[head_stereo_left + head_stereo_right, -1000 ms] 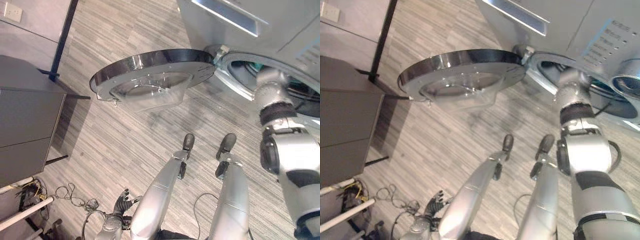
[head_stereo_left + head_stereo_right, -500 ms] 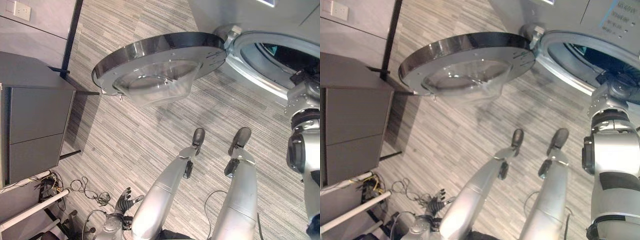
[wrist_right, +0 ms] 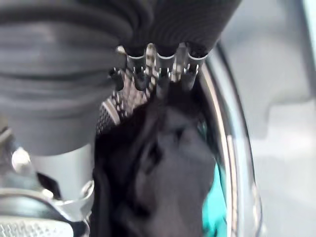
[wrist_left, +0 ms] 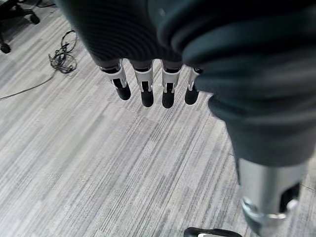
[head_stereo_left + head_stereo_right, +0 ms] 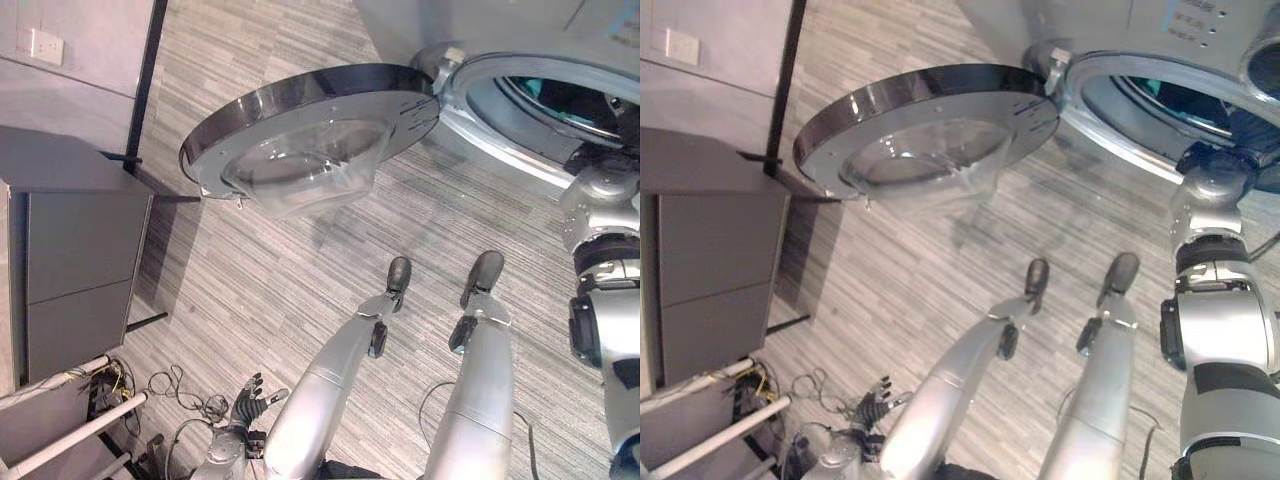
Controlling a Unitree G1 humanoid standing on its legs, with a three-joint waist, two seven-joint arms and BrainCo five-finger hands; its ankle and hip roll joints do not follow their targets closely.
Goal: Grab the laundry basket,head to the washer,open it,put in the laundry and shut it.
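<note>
The right hand point(image 3: 158, 74) was at the mouth of the washer point(image 5: 1140, 40), its fingers point(image 3: 163, 84) pointing into the drum over dark laundry point(image 3: 163, 163) with a patch of teal cloth beside it. Whether those fingers were gripping the cloth or just hanging above it I could not tell, since the tips merged with the dark fabric. The left hand point(image 4: 148, 74) hung low at the robot's side above the floor point(image 5: 260, 270), fingers straight and apart, holding nothing.

Judged from this, the task was well along: the washer was reached, its door point(image 5: 310, 135) stood swung fully open, and laundry lay inside the drum. What seemed left was to draw the right hand out and shut the door.

By count: one washer, one round glass-centred door, two robot hands, one grey cabinet point(image 5: 75, 270) off to the left. The laundry read as at least two pieces, one dark and one teal.
</note>
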